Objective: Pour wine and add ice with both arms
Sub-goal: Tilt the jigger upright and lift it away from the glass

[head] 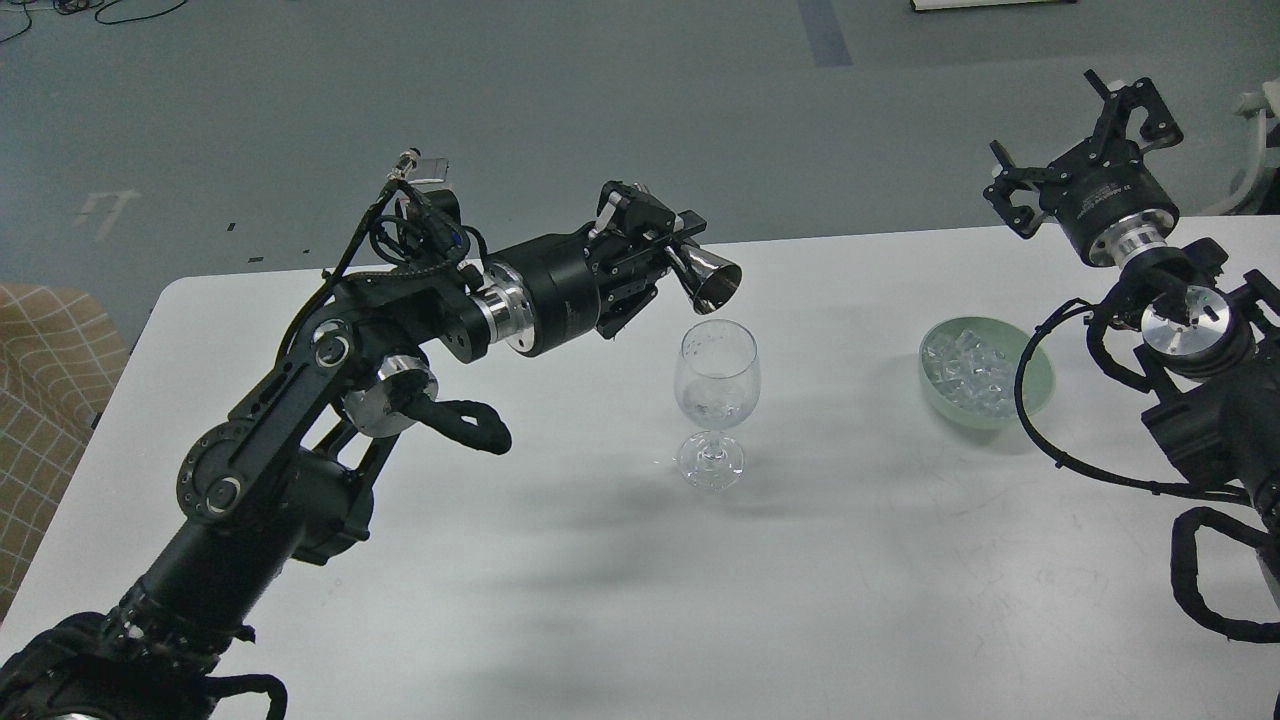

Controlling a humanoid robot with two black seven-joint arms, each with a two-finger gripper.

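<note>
A clear wine glass [716, 388] stands upright mid-table with a little clear liquid in its bowl. My left gripper [668, 248] is shut on a silver metal jigger [710, 280], held tilted just above and left of the glass rim; no stream shows. A pale green bowl [1040, 384] at the right holds several clear ice lumps [968, 366]. My right gripper [1085, 140] is open and empty, raised above and behind the bowl.
The white table [620, 580] has its far edge just behind the jigger and bowl. A tan checked seat [45, 380] sits past the left edge. Black cables [1060, 440] of my right arm loop beside the bowl.
</note>
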